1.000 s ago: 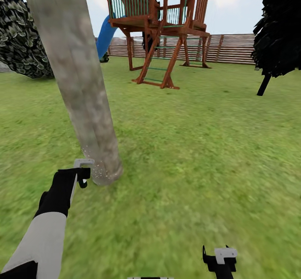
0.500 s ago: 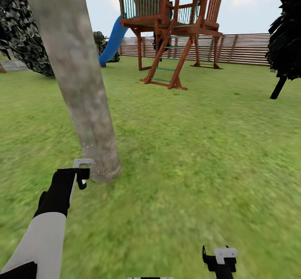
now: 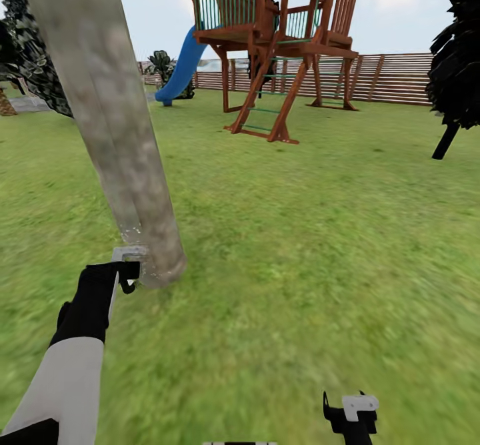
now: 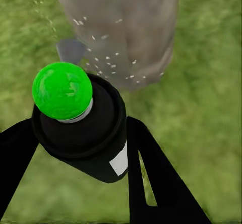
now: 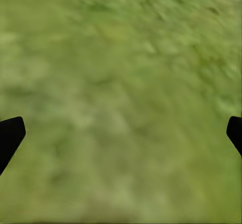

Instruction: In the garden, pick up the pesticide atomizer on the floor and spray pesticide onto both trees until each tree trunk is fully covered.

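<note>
While the left gripper [image 4: 83, 148] clamped the spray bottle [image 4: 80, 121] between its two black fingers, the bottle's green cap [image 4: 62, 90] pointed at the foot of the tree trunk [image 4: 118, 27], and fine white specks [image 4: 108, 63] dotted the bark just beyond it. In the head view the left gripper [image 3: 128, 270] sat at the lower left of the frame, right beside the base of the thick grey-brown trunk [image 3: 107, 125], which leaned up to the upper left corner. The right gripper [image 3: 351, 413] hung at the bottom edge, right of centre, and its wrist view showed the two dark fingertips [image 5: 10, 136] spread wide over bare grass [image 5: 121, 98]. A wooden playset [image 3: 273, 38] with a blue slide [image 3: 179, 68] stood at the top centre before a slatted fence [image 3: 393, 78], and a dark tree [image 3: 460, 58] stood at the right edge.
</note>
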